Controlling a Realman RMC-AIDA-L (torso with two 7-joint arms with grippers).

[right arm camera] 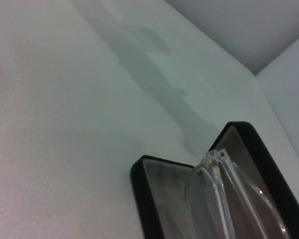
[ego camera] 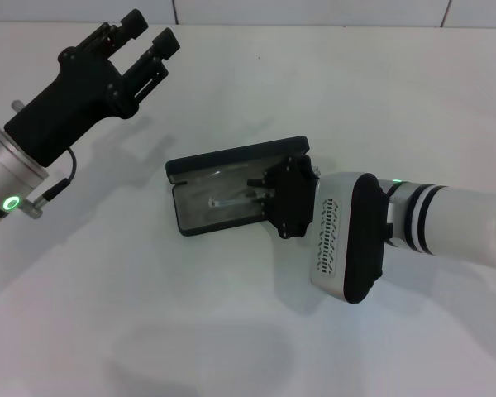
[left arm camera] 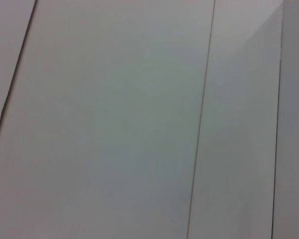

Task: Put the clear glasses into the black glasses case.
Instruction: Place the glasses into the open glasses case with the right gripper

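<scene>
1. Head view: the black glasses case [ego camera: 231,186] lies open on the white table [ego camera: 190,331], lid raised along its far long edge, grey-lined tray facing up.
2. Bare table surrounds the case on its near, left and far sides; the tiled wall [ego camera: 314,10] stands well beyond the lid.
3. The case's right end is occupied by the right gripper [ego camera: 260,192], which reaches in over the tray from that side.
4. The clear glasses [ego camera: 231,198] sit inside the tray, at the tips of the right gripper; whether its fingers are pinching the frame or spread cannot be told.
5. Right wrist view: the glasses [right arm camera: 224,199] lie within the case [right arm camera: 149,199], lens and clear arms over the grey lining, rim all around them.
6. The left gripper [ego camera: 145,37] is held well to the left of and beyond the case, above the table, fingers spread with a visible gap, holding nothing.
</scene>
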